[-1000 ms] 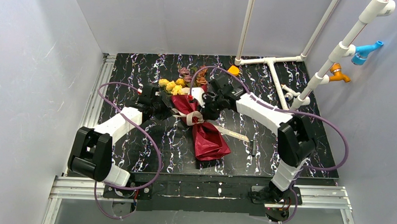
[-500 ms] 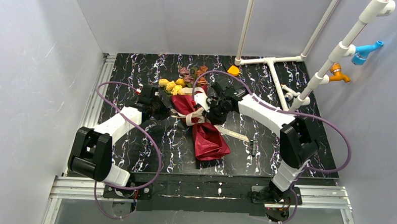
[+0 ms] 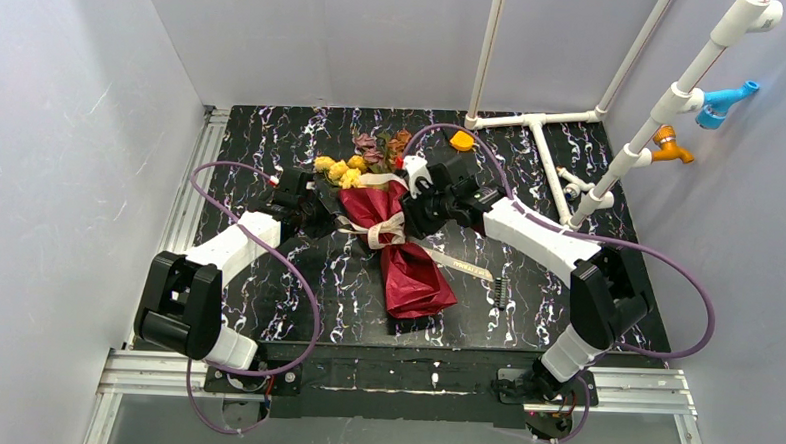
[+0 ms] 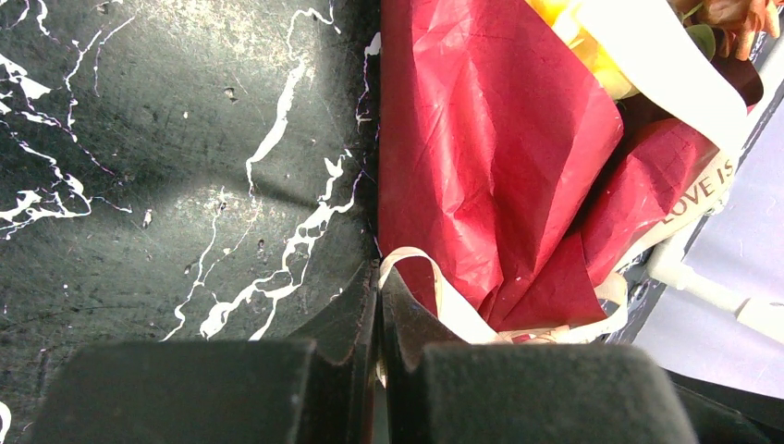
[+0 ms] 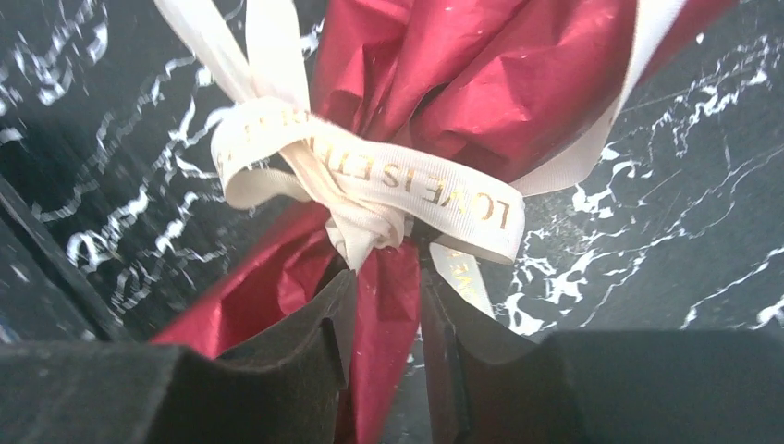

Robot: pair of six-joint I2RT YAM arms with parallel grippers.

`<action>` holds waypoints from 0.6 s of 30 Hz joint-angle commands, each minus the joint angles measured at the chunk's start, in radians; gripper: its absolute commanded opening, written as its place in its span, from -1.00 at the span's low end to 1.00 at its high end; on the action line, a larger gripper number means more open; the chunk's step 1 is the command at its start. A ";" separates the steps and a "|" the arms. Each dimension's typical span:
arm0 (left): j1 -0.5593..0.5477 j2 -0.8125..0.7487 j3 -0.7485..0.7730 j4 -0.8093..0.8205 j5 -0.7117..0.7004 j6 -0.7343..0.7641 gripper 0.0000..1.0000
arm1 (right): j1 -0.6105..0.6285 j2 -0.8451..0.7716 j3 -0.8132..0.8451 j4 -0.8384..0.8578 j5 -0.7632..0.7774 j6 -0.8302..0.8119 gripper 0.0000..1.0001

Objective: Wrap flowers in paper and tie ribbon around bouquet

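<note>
The crinkled red bouquet (image 3: 407, 268) is lying at frame centre, cinched by flat cream ribbon (image 5: 370, 180), the left gripper (image 4: 379, 277) pinching a ribbon loop, the right gripper (image 5: 384, 268) sitting parted just below the knot.

Left arm (image 3: 230, 250), right arm (image 3: 529, 233): white boxy link shells, chunky black joint housings, black bases. Thin glossy purple cable (image 3: 314, 304) looping loose along each arm, base to wrist. Left tool (image 4: 379, 277), right tool (image 5: 384, 264): matte black, thick tapered fingers.
</note>
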 commanded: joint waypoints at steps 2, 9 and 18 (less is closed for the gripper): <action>-0.001 -0.029 0.023 -0.021 -0.008 0.013 -1.00 | -0.001 -0.007 -0.010 0.097 0.045 0.352 -0.23; 0.000 -0.023 0.030 -0.022 -0.003 0.008 -1.00 | -0.001 -0.025 -0.062 0.131 0.041 0.416 -0.09; 0.000 -0.029 0.026 -0.022 0.000 0.006 -1.00 | 0.003 0.009 -0.073 0.175 0.048 0.435 -0.08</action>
